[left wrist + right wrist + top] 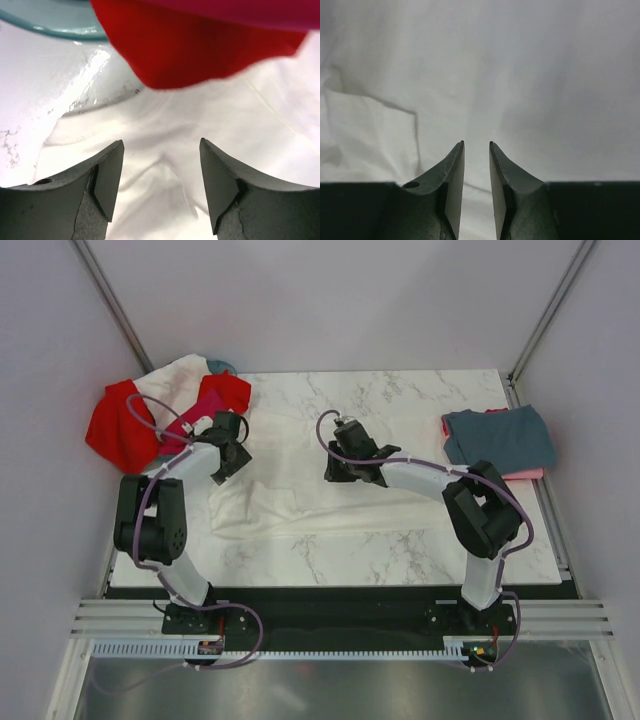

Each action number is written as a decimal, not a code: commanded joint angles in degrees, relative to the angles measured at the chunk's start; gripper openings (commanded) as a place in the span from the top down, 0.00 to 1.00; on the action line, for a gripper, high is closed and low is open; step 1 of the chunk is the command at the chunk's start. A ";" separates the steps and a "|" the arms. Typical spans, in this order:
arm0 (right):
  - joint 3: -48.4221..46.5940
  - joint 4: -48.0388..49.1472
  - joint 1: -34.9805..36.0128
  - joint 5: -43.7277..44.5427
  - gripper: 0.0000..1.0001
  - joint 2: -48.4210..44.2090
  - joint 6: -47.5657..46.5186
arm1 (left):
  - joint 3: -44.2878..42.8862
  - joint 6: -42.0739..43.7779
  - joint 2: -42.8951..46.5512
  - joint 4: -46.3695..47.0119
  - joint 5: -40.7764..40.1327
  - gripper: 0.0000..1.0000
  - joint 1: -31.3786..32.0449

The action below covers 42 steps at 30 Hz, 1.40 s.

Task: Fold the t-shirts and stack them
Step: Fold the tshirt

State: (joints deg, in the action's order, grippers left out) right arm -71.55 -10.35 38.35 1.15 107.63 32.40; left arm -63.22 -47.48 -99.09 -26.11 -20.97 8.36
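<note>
A white t-shirt lies spread and creased on the marble table. My left gripper hovers over its left part, jaws wide open and empty; in the left wrist view the gripper is just above the white t-shirt. My right gripper is over the shirt's middle; in the right wrist view the gripper has its jaws a narrow gap apart, with the white t-shirt showing through the gap. A slate grey-blue t-shirt lies folded on a coral pink t-shirt at the right.
A heap of a red t-shirt, a magenta t-shirt and another white t-shirt lies at the far left over the teal basket. The red t-shirt and basket rim are close ahead of my left gripper.
</note>
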 commanded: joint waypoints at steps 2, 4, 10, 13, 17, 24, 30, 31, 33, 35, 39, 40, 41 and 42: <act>-5.17 5.34 2.78 -7.29 0.67 1.77 2.31 | 3.27 -0.68 8.02 0.18 -2.23 0.30 0.69; -6.49 5.86 3.57 -8.88 0.67 4.06 2.75 | 4.24 -1.38 9.61 0.27 -2.93 0.31 0.69; -10.62 6.13 6.03 -10.29 0.66 8.99 3.98 | 7.67 -3.32 13.30 1.67 -0.66 0.34 0.60; -12.91 5.52 6.83 -10.20 0.66 12.24 4.25 | 9.43 -3.32 14.18 3.52 1.19 0.35 0.69; -15.11 4.64 7.62 -9.32 0.65 14.44 3.90 | 11.01 -3.14 15.06 4.92 1.64 0.36 0.69; -15.64 3.94 7.71 -6.95 0.63 15.85 3.11 | 11.72 -2.53 14.63 6.59 3.13 0.39 0.69; -16.17 3.85 7.79 -7.82 0.64 17.34 3.10 | 11.54 -1.38 13.57 7.83 5.15 0.40 0.69; -16.17 3.85 7.79 -7.83 0.64 17.61 3.28 | 11.54 -1.30 13.48 8.00 5.24 0.39 0.69; -16.08 3.93 7.79 -7.74 0.64 17.78 3.63 | 11.63 -1.38 13.31 8.00 5.24 0.40 0.69; -16.17 4.20 7.88 -7.83 0.65 18.31 3.90 | 11.72 -1.38 13.05 8.09 5.24 0.40 0.69; -16.08 4.55 7.80 -7.92 0.74 18.58 4.51 | 11.63 -1.38 12.96 8.26 5.50 0.40 0.69; -15.99 4.72 7.79 -7.83 0.79 18.32 4.60 | 11.63 -1.21 12.78 8.27 5.59 0.40 0.69; -15.73 4.90 7.79 -7.65 0.82 17.96 4.77 | 11.63 -1.12 12.78 8.27 5.85 0.39 0.69; -15.64 5.07 7.79 -7.48 0.84 17.79 4.69 | 11.72 -0.77 12.78 8.35 6.03 0.40 0.69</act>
State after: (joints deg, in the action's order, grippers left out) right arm -86.19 -6.39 45.87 -6.79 125.05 36.73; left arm -51.66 -48.80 -86.59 -19.53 -15.51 9.17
